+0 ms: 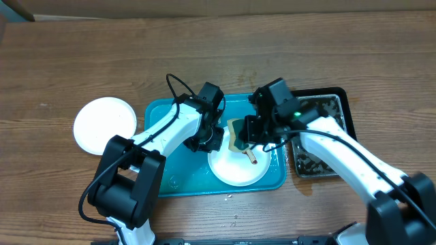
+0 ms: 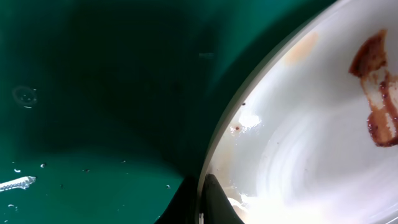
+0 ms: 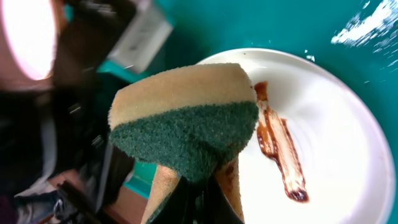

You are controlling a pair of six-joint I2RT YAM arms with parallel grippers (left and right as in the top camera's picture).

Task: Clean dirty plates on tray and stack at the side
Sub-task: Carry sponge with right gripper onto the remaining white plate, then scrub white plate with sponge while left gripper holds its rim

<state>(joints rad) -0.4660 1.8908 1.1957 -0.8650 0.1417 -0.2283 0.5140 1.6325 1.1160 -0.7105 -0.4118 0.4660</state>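
Overhead, your left gripper point(image 1: 208, 140) pinches the left edge of the dirty plate point(image 1: 235, 171) in the tray point(image 1: 165, 178). Your right gripper point(image 1: 249, 133) squeezes the sponge point(image 3: 186, 118) by the middle of its green side. Bare tray floor lies left.

White arms point(image 1: 170, 129), black joints point(image 1: 129, 178), black cables point(image 1: 174, 86).

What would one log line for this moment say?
left gripper: pinching plate rim | right gripper: holding sponge by smear | plate on tray
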